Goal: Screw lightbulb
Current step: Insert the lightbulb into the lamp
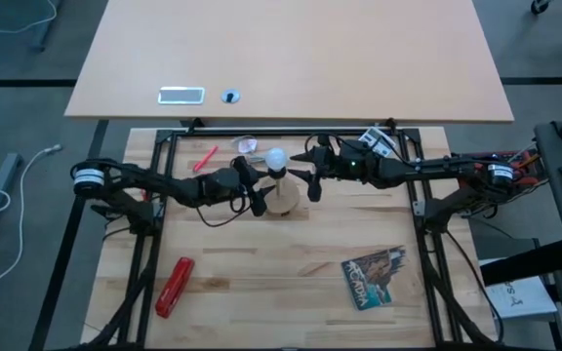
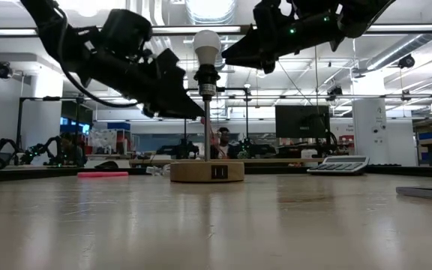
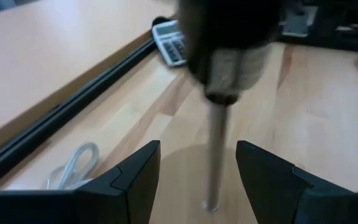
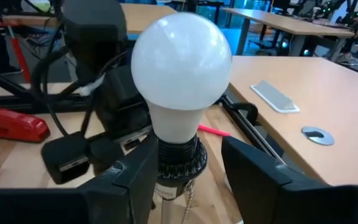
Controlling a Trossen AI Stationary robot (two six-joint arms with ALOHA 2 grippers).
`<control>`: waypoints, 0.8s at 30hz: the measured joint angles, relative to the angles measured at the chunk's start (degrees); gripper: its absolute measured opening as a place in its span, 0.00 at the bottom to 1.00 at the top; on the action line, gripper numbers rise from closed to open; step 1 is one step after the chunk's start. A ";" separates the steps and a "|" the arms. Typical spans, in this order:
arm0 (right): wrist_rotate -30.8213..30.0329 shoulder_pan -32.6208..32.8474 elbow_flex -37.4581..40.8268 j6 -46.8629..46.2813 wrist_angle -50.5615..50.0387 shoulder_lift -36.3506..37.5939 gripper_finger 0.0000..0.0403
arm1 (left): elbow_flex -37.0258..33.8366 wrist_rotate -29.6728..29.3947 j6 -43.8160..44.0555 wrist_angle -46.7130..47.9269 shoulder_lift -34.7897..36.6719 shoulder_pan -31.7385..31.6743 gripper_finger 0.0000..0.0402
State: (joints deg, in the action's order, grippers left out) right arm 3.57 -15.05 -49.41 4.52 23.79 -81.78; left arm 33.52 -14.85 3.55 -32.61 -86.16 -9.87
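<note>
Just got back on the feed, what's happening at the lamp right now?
The lightbulb sits upright in the black socket on the wooden lamp base. The right gripper has its open fingers just short of the bulb, not clamping. The left gripper, also open, straddles the stem below.

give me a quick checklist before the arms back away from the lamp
1. lightbulb seated in the black socket: ok, upright.
2. right gripper jaws clear of the bulb's neck: ok, just short of it.
3. left gripper jaws clear of the thin stem: ok, apart.
4. wooden base flat on the table: ok.
5. Bulb screwed fully tight: cannot tell.
</note>
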 joint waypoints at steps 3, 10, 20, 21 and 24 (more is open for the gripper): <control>-0.09 0.00 0.00 0.62 -0.77 0.00 0.45 | 0.04 0.40 0.18 -0.17 -1.07 -0.15 0.51; -0.11 -0.37 0.00 1.00 -1.31 0.00 0.45 | 0.09 2.25 1.44 3.46 0.76 -0.13 0.49; -0.12 -0.37 0.00 0.52 -1.24 0.00 0.45 | 0.09 3.88 1.53 -1.60 -1.41 -0.08 0.51; -0.13 -0.37 0.00 0.52 -1.24 0.00 0.45 | 0.09 3.47 1.51 -2.42 -2.02 -0.10 0.51; -0.13 -0.37 0.00 0.54 -1.26 0.00 0.45 | 0.09 1.67 1.01 -4.89 -3.65 -0.22 0.50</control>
State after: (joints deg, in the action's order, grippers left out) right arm 3.44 -15.42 -49.41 5.06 22.53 -81.78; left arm 33.61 -13.18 4.56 -37.50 -89.81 -10.10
